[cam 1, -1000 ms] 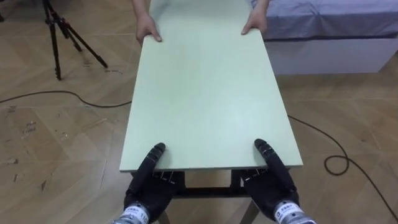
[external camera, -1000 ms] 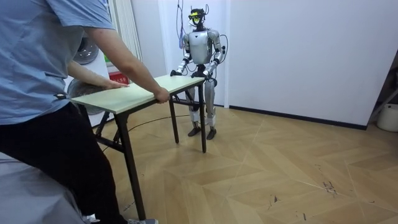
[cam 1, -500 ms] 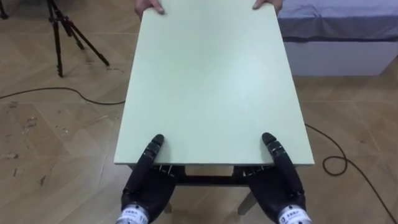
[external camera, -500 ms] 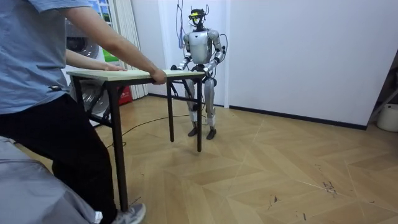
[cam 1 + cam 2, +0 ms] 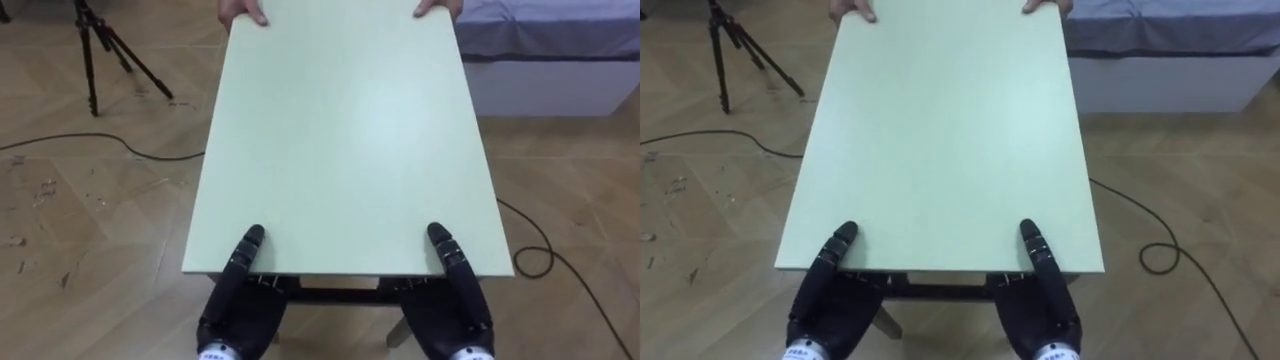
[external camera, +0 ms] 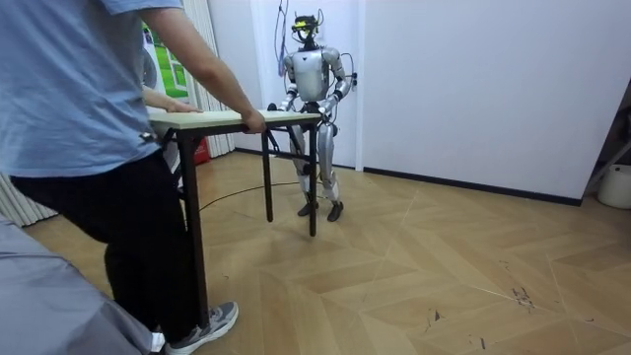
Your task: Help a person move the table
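You are pinching the near edge of the tabletop point(image 5: 340, 150) in your left hand point(image 5: 236, 312) and right hand point(image 5: 452, 312), thumbs on top, sharing the load with the person point(image 6: 79, 118) gripping the far end

Table point(image 6: 212, 117) lifted level — person point(image 6: 89, 118) moved in closer.

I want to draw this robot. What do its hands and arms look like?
The left hand and the right hand are both black and glove-like, each with a pale band at the wrist. In the room view its arms are silvery grey.
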Tool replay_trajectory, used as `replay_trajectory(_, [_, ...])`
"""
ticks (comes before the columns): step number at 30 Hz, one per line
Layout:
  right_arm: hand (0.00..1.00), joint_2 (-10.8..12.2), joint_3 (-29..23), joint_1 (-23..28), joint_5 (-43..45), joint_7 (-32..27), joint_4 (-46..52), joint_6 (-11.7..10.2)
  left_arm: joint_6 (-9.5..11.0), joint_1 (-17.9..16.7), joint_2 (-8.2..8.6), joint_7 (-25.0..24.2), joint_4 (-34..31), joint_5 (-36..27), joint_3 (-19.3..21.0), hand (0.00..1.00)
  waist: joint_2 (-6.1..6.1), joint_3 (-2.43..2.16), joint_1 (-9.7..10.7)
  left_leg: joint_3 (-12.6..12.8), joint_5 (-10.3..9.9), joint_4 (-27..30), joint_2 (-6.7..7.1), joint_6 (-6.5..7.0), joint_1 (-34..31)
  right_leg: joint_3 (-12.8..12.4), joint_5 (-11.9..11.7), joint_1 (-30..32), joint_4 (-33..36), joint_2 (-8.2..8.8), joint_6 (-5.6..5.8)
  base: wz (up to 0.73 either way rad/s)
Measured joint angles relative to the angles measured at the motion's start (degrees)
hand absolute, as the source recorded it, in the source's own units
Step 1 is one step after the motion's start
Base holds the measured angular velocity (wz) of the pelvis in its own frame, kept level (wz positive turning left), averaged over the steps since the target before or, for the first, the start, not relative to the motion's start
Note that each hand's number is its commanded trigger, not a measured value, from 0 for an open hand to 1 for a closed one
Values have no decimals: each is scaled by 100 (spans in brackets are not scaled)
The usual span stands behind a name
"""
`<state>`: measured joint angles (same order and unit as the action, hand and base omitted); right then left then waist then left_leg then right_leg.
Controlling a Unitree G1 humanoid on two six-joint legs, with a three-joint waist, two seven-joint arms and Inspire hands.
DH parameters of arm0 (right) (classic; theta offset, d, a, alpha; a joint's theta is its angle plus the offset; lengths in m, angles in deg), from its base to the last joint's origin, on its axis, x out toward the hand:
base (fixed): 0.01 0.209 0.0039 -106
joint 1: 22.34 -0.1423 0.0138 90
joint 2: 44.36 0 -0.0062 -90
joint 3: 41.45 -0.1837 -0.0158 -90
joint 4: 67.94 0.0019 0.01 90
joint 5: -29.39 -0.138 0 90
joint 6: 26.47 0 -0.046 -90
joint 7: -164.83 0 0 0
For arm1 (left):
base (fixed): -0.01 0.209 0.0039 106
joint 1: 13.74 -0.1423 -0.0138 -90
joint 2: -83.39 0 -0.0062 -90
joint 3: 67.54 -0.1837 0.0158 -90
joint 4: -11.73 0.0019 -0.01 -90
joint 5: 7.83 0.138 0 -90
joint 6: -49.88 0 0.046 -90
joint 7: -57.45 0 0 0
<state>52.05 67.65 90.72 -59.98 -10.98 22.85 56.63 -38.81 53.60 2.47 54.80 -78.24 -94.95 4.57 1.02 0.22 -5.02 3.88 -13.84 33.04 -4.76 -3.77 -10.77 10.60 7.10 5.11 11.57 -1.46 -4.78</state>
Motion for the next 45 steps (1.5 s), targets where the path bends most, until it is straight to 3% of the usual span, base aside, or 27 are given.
replay_trajectory(1, [100,-12,2,-5,66,0,-4,-30,5,-62,35,-26,1,-22,-26,100,97,20,-35,208,-78,684,-241,-1,-92,214,50,-14,90,-75,-82,-29])
replay_trajectory(2, [100,-25,12,-5,173,-16,-9,-23,22,-235,65,-120,1,-88,-30,100,176,0,-56,368,-118,1263,-451,-18,11,405,102,-33,174,-146,-157,-33])
replay_trajectory(3, [100,-30,4,-13,204,-16,-5,-11,22,-280,72,-155,0,-108,-34,100,241,3,-21,364,-124,1419,-495,-35,88,449,106,-31,205,-189,-181,0])
replay_trajectory(4, [100,-60,-18,-39,259,4,12,0,-5,-281,73,-170,1,-116,-35,100,341,48,123,268,-133,1588,-508,-53,226,647,111,24,263,-233,-220,52])
replay_trajectory(6, [100,-52,-30,-62,346,85,15,-1,0,-221,60,-193,-1,-114,-33,100,430,46,332,66,-262,1279,-456,-232,527,868,100,267,468,-244,-278,59])
replay_trajectory(8, [100,15,-109,-179,399,153,15,-22,-7,-81,38,-249,-17,-114,-35,100,446,58,409,-16,-804,127,-449,-252,979,1040,55,755,718,-228,-339,24])
replay_trajectory(9, [100,22,-127,-229,397,156,12,7,-7,-21,41,-249,-17,-116,-37,100,450,60,416,-16,-926,-193,-442,-237,1051,1076,24,887,774,-215,-352,16])
replay_trajectory(11, [100,39,-233,-353,396,165,5,57,4,206,37,-246,25,-116,-67,100,443,67,473,-2,-1211,-960,-376,-21,1116,1220,-102,1278,919,-110,-358,18])
replay_trajectory(13, [100,100,-285,-357,421,165,-53,77,57,286,-42,-235,81,-175,-114,100,372,103,500,44,-1212,-914,-278,192,956,1223,-263,1357,878,20,-331,11])
replay_trajectory(16, [100,116,-291,-224,448,168,-120,101,91,212,-83,-234,185,-180,-163,100,360,106,632,119,-1045,-856,-45,381,794,1215,-566,1283,578,234,-184,11])
replay_trajectory(19, [100,98,-294,-59,405,183,-172,127,92,131,-92,-235,287,-104,-229,100,302,110,648,454,-880,-926,121,499,795,1138,-780,1250,493,465,-41,2])
replay_trajectory(24, [100,50,-286,143,257,196,-199,274,92,-37,-110,-235,311,14,-238,100,47,126,818,510,-649,-945,424,665,743,1151,-1023,1239,458,803,131,14])
replay_trajectory(25, [100,23,-287,143,200,192,-198,290,87,-24,-112,-235,310,39,-243,100,-24,121,883,556,-588,-923,479,716,669,1158,-1138,1256,389,873,289,19])
replay_trajectory(26, [100,-1,-297,130,155,191,-187,307,83,-13,-110,-235,289,56,-250,100,-76,98,905,550,-497,-931,519,775,527,1138,-1344,1304,204,899,596,14])
replay_trajectory(27, [100,-11,-309,118,136,191,-168,318,76,5,-112,-235,275,58,-250,100,-96,102,910,548,-446,-940,537,815,452,1108,-1465,1332,138,917,748,18])
replay_trajectory(28, [100,-7,-349,131,107,190,-118,328,57,73,-102,-235,281,110,-251,100,-107,110,965,643,-343,-933,543,902,298,828,-1540,1454,347,941,867,36])
replay_trajectory(29, [100,40,-384,225,94,193,-80,289,19,154,-50,-195,322,183,-253,100,-117,112,965,915,-292,-929,479,952,242,661,-1067,1641,1288,1103,752,47])
replay_trajectory(31, [100,82,-388,302,-39,197,-77,281,-10,208,-84,-177,337,288,-248,100,-190,107,954,1185,-213,-956,433,1005,221,495,-240,1667,2800,1381,721,33])
replay_trajectory(33, [100,69,-351,305,-149,194,-77,286,-10,186,-150,-182,266,305,-244,100,-275,95,807,1302,-162,-956,471,1042,191,170,156,1402,3946,1572,853,-14])
replay_trajectory(34, [100,65,-325,305,-196,192,-77,274,-18,185,-143,-185,257,305,-242,100,-278,92,692,1321,-160,-889,471,1046,129,-22,159,1008,4338,1648,878,-28])
replay_trajectory(36, [100,64,-266,274,-241,192,-67,257,-24,185,-155,-185,202,311,-189,100,-331,70,622,1324,-147,-718,484,1051,-91,-132,-39,281,4331,1774,871,-12])
replay_trajectory(37, [100,62,-235,158,-241,191,-61,273,-56,183,-146,-185,120,340,-83,100,-391,62,585,1322,-134,-527,503,1042,-336,-238,-321,-151,3979,1784,874,-27])
replay_trajectory(38, [100,46,-223,-11,-230,184,-55,270,-81,211,-130,-185,46,355,2,100,-439,74,509,1279,-118,-267,500,1019,-633,-344,-74,-400,3385,1724,1151,-34])
replay_trajectory(40, [100,38,-240,-108,-232,139,-58,263,-101,229,-72,-179,25,430,34,100,-335,86,470,1004,-40,-110,412,937,-905,-444,139,-533,2810,1391,1225,-14])
replay_trajectory(42, [100,75,-245,-104,-232,153,-24,271,-120,212,-121,-172,-115,484,60,100,-477,82,470,945,126,-237,411,899,-1029,-495,360,-617,2446,1314,1263,13])
replay_trajectory(44, [100,90,-243,-133,-230,152,131,259,-156,283,-145,-170,-257,552,166,100,-693,79,448,927,182,-164,401,861,-1396,-630,861,-555,2096,1305,1255,4])
replay_trajectory(45, [100,92,-241,-182,-231,149,131,261,-171,289,-139,-169,-277,555,212,100,-708,75,442,900,202,-145,384,848,-1472,-673,956,-490,2077,1292,1238,-16])
